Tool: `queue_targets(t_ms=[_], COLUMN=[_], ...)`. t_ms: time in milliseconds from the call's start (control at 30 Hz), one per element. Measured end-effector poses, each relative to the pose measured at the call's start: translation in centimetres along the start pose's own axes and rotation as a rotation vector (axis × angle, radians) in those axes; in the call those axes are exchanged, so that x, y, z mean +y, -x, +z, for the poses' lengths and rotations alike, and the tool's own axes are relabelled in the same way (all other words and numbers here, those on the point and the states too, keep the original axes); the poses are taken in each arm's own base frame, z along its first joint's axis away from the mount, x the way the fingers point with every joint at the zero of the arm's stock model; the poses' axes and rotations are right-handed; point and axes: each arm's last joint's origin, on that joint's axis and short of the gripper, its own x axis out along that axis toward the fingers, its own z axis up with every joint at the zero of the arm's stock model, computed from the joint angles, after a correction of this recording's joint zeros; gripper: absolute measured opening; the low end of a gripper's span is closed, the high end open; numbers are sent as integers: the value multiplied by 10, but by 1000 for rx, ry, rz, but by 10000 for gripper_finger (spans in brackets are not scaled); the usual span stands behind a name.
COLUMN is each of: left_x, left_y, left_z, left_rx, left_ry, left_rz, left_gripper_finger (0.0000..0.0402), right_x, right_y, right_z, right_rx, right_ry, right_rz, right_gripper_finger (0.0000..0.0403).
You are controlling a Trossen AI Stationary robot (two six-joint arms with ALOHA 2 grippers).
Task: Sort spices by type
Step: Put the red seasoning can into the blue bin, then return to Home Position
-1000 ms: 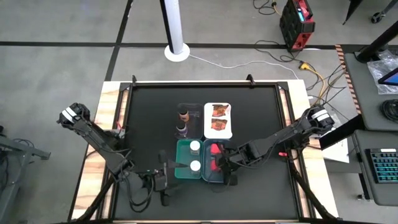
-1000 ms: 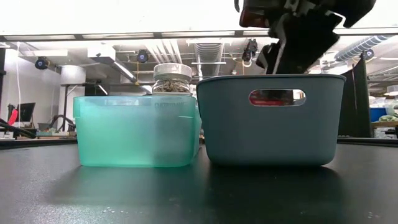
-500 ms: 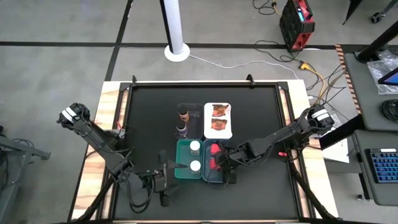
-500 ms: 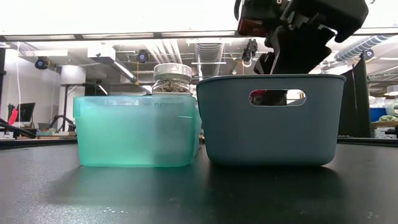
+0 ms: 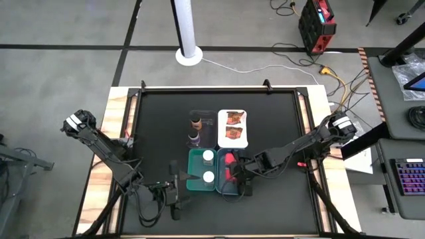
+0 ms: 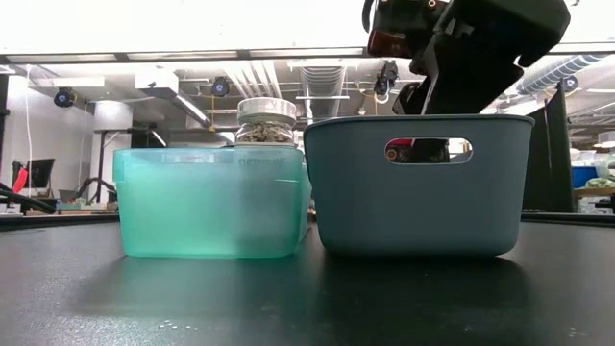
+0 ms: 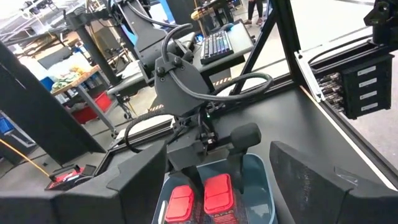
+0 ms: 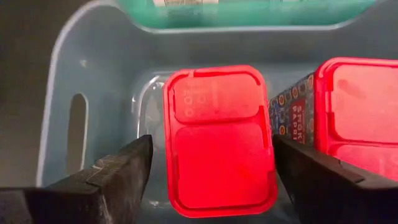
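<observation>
Two red boxes stand side by side in the grey-blue tray [image 8: 68, 74], lids up. My right gripper [image 8: 212, 146] reaches down into that tray [image 5: 220, 189], open, one finger on either side of one red box [image 8: 217, 140]. A gap shows at one finger. The other red box [image 8: 357, 112] stands just beside it. Two white-capped jars [image 5: 208, 166] stand in the teal tray [image 6: 211, 202]. Two dark bottles [image 5: 194, 130] are in the clear tray, and two orange-red packets [image 5: 233, 126] lie in the white tray. My left gripper [image 5: 186, 178] waits open above the teal tray's near left.
The four trays sit close together mid-table, teal [image 5: 194, 166] and grey-blue in front, clear and white behind. The black tabletop [image 5: 272, 126] is bare to their left, right and near sides. My right arm [image 7: 186, 93] slants in from the table's right.
In the low view my right gripper has shifted slightly above the grey-blue tray. What shows through the tray's handle slot has changed from a dark-and-red band to a red edge beside one dark finger.
</observation>
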Motion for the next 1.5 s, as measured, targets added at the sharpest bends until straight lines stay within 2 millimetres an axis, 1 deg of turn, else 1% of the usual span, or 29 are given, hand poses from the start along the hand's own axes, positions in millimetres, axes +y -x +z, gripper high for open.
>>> queue_targets(t_ms=[100, 233, 400, 533, 633, 700, 767, 867, 933, 1000, 1067, 1133, 1167, 1200, 1267, 1300, 1367, 1433, 1500], left_x=[0, 0, 0, 0, 0, 0, -1, -3, -5, -4, 5, 24, 35, 45, 66, 76, 94, 111, 126], left_y=[0, 0, 0, 0, 0, 0, -1, -2, -4, -14, -30, -44, -49, -52, -57, -56, -48, -31, -8], left_z=[0, 0, 0, 0, -1, -1, -2, -3, -5, -6, -4, -5, -7, -10, -19, -25, -38, -48, -58], left_rx=[0, 0, 1, 3, 6, 7, 9, 14, 15, -16, -95, -165, -169, -171, -159, -149, -141, -190, -257], left_ry=[0, 0, -1, -3, -13, -22, 2, 54, 58, 32, 14, -7, -6, 11, 44, 48, 52, 65, 89], left_rz=[0, 0, 0, -1, -1, -2, -3, -8, -16, -60, -208, -394, -452, -480, -465, -441, -397, -345, -298], left_gripper_finger=[269, 269, 269, 269, 269, 269, 269, 269, 269, 269, 269, 269, 269, 269, 269, 269, 269, 269, 269], right_x=[0, 0, 0, -1, -1, -2, -1, 8, 15, 20, 23, 21, 19, 16, 8, 4, -7, -18, -29], right_y=[3, 7, 18, 24, 32, 42, 56, 79, 88, 91, 92, 93, 92, 91, 88, 86, 83, 84, 87], right_z=[1, 2, 5, 6, 7, 8, 10, 13, 15, 19, 23, 27, 28, 28, 27, 26, 22, 16, 9], right_rx=[-12, -24, -54, -67, -78, -100, -152, -295, -409, -535, -652, -746, -778, -803, -831, -838, -836, -846, -863], right_ry=[-9, -20, -34, -35, -37, -39, -17, 87, 189, 282, 370, 452, 480, 500, 529, 536, 535, 521, 502], right_rz=[5, 9, 22, 27, 32, 40, 43, -18, -56, -58, -46, -31, -32, -30, -25, -20, -10, -20, -41], right_gripper_finger=[317, 301, 287, 283, 285, 287, 286, 279, 273, 267, 260, 254, 250, 247, 242, 239, 234, 230, 223])
